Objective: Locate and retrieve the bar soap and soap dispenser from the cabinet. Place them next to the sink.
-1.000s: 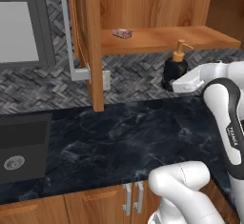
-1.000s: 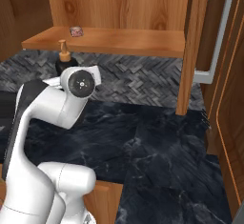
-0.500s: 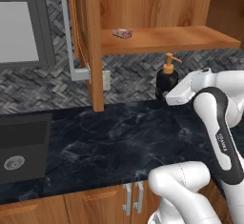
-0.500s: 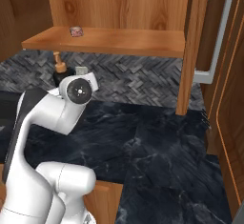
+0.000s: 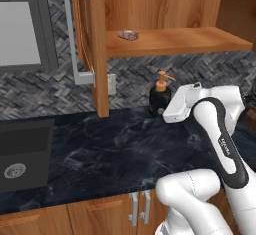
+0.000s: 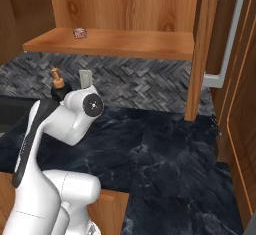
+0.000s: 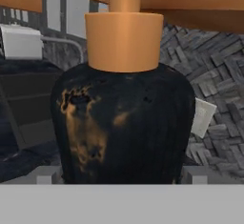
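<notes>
Between the fingertips [image 7: 47, 174], whose pale ends show on either side of its base, sits the soap dispenser [image 7: 124, 123]. The gripper [image 7: 122, 178] brackets its belly with the jaws spread about as wide as the bottle; whether the pads actually press on it I cannot tell. In the left base view the soap dispenser [image 5: 160, 96] hangs at the front of the gripper [image 5: 167, 110], low over the black marbled counter [image 5: 110, 154].

It is a squat, round-shouldered black bottle, faintly ribbed, with rusty blotches and a smooth tan collar and pump stem. It looks rigid and probably light. The curved, glossy sides could let it slip or twist, so the widest part of the belly is the place to hold it, not the slim pump.

Beyond the fingers, the herringbone grey tile backsplash [image 5: 45, 86] carries a pale outlet plate [image 7: 202, 118]. Up above them, the bar soap [image 5: 129, 34] lies flat on the plank shelf of the cabinet [image 5: 170, 41], a small pinkish block. Far off to the side, the sink [image 5: 22, 154] is a dark rectangular basin.
</notes>
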